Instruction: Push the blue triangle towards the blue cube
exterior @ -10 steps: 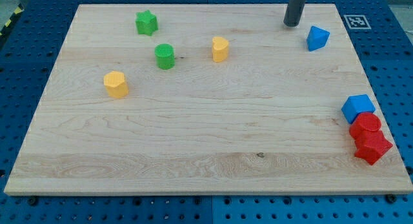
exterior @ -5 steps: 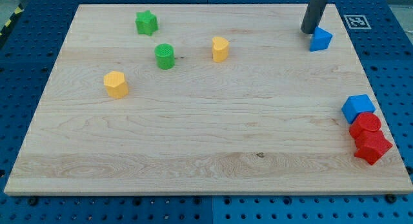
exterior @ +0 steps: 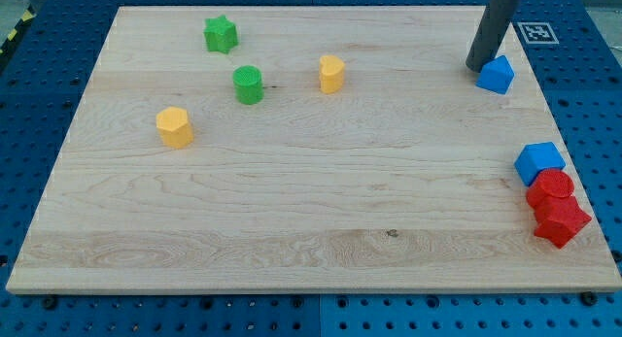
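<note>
Triangle nudged right

We see my tip [exterior: 478, 67] touching the blue triangle [exterior: 497, 75] on its left, both further right and lower than before. Blue cube [exterior: 537, 162] sits well below, unmoved. No pincer here. Fiducial tag [exterior: 535, 32]: no readable writing.

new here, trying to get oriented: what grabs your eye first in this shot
The dark rod, whose tip sits against the small blue triangle block near the view's top right of the wooden board. Next, a tight cluster at the right edge: the blue cube with two red blocks just below.
</note>
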Controlling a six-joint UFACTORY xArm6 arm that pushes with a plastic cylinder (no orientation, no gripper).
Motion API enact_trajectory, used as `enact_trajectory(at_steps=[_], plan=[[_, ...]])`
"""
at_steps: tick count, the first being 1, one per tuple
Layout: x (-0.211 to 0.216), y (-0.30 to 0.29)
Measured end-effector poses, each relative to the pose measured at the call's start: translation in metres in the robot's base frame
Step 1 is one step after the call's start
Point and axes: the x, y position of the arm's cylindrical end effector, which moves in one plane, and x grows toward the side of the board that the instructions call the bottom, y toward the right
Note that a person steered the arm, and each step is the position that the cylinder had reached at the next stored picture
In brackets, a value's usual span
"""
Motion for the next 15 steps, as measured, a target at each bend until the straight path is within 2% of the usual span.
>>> enact_trajectory(at_steps=[3, 4, 13, 15], plan=[[0.003, 0.032], [0.024, 0.033], [0.045, 0.055], [0.064, 0.058]])
